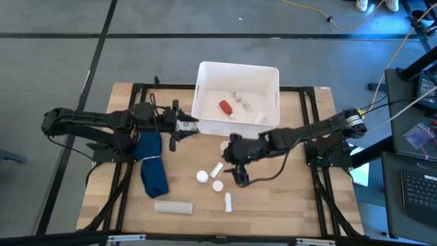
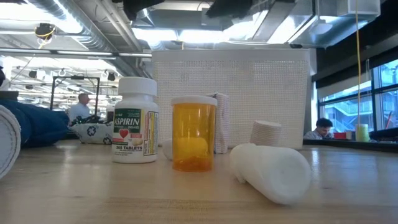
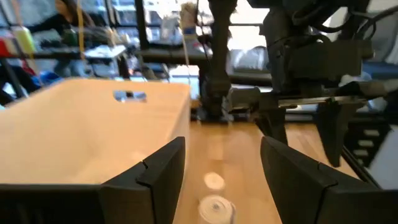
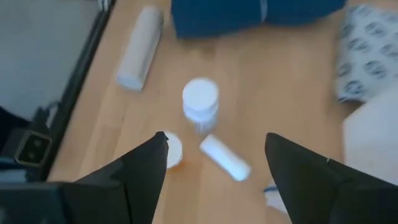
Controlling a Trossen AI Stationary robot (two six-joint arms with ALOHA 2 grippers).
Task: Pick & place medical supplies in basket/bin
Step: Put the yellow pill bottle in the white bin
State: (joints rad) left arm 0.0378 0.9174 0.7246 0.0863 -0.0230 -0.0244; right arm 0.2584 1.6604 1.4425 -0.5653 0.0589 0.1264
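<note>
Below the right gripper's [image 4: 214, 163] spread fingers lie a white tube [image 4: 225, 157] and pill bottle [image 4: 200, 99].

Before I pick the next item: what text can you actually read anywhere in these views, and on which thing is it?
"ASPIRIN" on the white aspirin bottle standing on the table, low view.
"365 TABLETS" lower on the same label; I am less sure of the number.
The other small print on that label is too small to read.
The amber pill bottle beside it shows no readable text.
Grey printed marks on a white packet, right wrist view: blurred, unreadable.
</note>
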